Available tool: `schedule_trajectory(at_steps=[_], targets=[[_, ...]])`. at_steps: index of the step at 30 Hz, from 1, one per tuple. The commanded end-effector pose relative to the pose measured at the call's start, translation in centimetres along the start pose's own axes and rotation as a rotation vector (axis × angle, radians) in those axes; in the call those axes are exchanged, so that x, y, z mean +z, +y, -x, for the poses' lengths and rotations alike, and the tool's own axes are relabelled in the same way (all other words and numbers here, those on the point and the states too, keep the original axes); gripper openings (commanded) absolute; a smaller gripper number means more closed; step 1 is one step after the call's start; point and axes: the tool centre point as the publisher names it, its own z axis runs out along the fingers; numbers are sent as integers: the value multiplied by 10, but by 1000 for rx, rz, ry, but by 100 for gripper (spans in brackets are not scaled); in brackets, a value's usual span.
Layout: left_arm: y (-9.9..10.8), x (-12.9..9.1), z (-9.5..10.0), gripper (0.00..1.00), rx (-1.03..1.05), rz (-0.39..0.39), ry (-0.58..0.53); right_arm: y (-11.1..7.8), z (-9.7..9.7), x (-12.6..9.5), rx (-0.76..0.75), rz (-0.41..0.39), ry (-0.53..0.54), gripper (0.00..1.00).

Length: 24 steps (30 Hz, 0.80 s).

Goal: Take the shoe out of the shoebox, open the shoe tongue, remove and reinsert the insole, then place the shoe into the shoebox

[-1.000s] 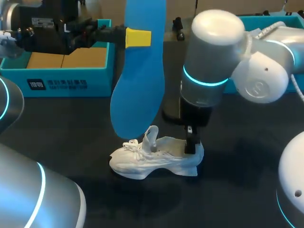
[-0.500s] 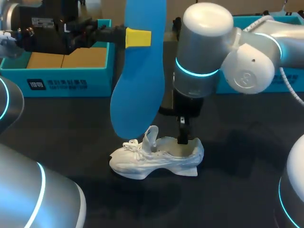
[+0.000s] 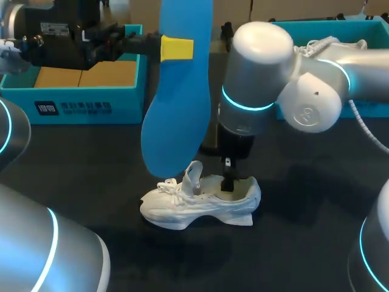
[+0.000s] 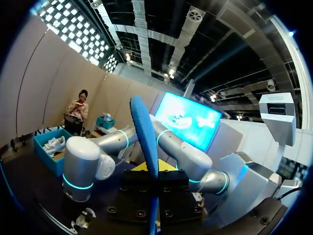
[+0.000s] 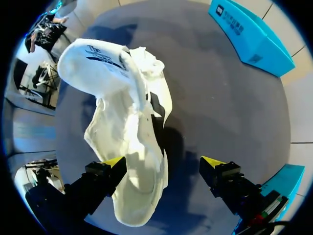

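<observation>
The left gripper (image 3: 176,47) was clamped on the blue insole (image 3: 175,109), holding it high above the shoe (image 3: 194,205). The insole hung upright, with its lower end far above the shoe's laces. The white shoe stood on the dark counter (image 3: 292,249), its tongue (image 3: 194,173) raised. The right gripper (image 3: 228,181) hung over the shoe's heel opening, fingers spread and gripping nothing. In the right wrist view, one finger lay at the shoe's heel end and the other out beside the shoe.

The step in hand looked to be putting the insole back. To do it well, the right gripper should probably steady the heel or hold the collar wide. The insole's lower end could then be steered past the tongue and slid in flat, without folding.

Left of and behind the shoe stood a teal shoebox (image 3: 73,108) showing only a brown cardboard floor. Right of and behind the shoe, a second teal box (image 3: 340,25) seemed, in the left wrist view, to hold another white shoe (image 4: 55,144).
</observation>
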Motion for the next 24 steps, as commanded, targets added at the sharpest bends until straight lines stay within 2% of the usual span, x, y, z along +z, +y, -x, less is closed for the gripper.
schedule_trajectory(at_steps=[1,8,9,10,11,12,13,14,24], targets=[[-1,2,1,0,-1,3,0,9,6,19,0,-2,19,100],[-1,2,1,0,-1,3,0,8,7,32,14,15,37,100],[-1,2,1,0,-1,3,0,8,7,33,14,19,37,97],[-1,2,1,0,-1,3,0,9,6,34,15,21,37,85],[-1,2,1,0,-1,3,0,10,6,35,16,23,37,48],[-1,2,1,0,-1,3,0,11,5,35,16,24,37,33],[-1,2,1,0,-1,3,0,12,4,36,17,23,40,13],[-1,2,1,0,-1,3,0,13,3,37,18,19,46,0],[-1,2,1,0,-1,3,0,15,-13,35,51,10,64,0]])
